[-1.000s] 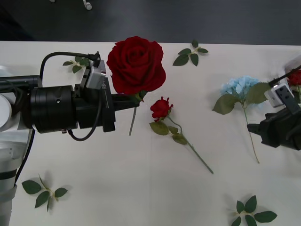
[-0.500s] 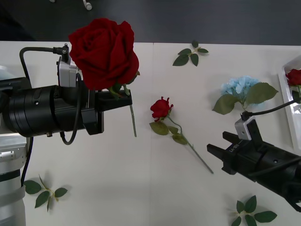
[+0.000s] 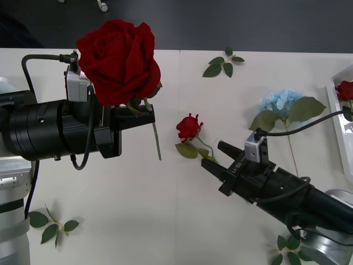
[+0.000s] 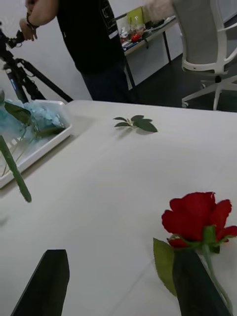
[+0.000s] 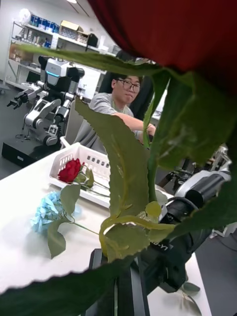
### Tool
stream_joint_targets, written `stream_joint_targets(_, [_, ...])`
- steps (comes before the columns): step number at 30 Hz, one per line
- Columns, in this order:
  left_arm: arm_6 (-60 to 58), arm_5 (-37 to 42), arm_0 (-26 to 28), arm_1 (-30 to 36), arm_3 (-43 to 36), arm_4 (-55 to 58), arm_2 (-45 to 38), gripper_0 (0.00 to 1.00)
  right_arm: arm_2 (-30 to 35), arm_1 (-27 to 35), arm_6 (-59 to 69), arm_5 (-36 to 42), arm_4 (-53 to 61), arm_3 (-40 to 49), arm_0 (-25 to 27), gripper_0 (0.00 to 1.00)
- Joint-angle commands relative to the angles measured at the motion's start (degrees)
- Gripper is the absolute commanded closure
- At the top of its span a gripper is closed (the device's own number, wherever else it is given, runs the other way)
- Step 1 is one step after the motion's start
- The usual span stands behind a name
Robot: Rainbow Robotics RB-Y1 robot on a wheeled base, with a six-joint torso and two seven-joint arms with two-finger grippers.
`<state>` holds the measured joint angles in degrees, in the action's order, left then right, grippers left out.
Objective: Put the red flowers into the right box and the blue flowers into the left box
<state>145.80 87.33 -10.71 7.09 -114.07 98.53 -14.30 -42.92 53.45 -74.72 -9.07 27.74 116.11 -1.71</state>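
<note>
Left gripper (image 3: 148,117): clamps the large red rose (image 3: 117,59) by its stem, raised above the table (image 3: 138,221).
Small red rose (image 3: 188,127): on the table, just ahead of the right gripper.
Right gripper (image 3: 216,157): fingers spread wide, well above the table near that rose.
Blue flower (image 3: 281,104): on the table beyond the right gripper.

Front view looks down from above; wrist views look across the table (image 3: 165,221) — all share it.

Bare table (image 3: 132,210) lies open before the right tool (image 3: 212,157), apparently blocked only by the small rose (image 3: 188,127).
</note>
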Motion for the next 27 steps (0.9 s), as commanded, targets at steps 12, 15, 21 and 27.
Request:
stream_joint_targets(12, [3.62, 0.21, 0.51, 0.20, -2.03, 0.61, 0.33, 1.00, -3.75, -0.37, -0.07, -3.49, 0.91, 2.72, -9.89, 0.39])
stream_joint_targets(15, [3.62, 0.21, 0.51, 0.20, -2.03, 0.61, 0.33, 1.00, -4.90, -0.28, 1.69, -3.49, 1.17, 3.07, -11.74, 0.39])
stream_joint_targets(21, [3.62, 0.21, 0.51, 0.20, -2.03, 0.61, 0.33, 1.00, -7.62, -0.10, 6.79, -3.41, 1.00, 3.24, -16.40, 0.39])
stream_joint_targets(27, [3.62, 0.21, 0.51, 0.20, -2.03, 0.61, 0.33, 1.00, -10.35, -0.37, 9.60, -2.70, 1.17, 3.24, -20.44, 0.39])
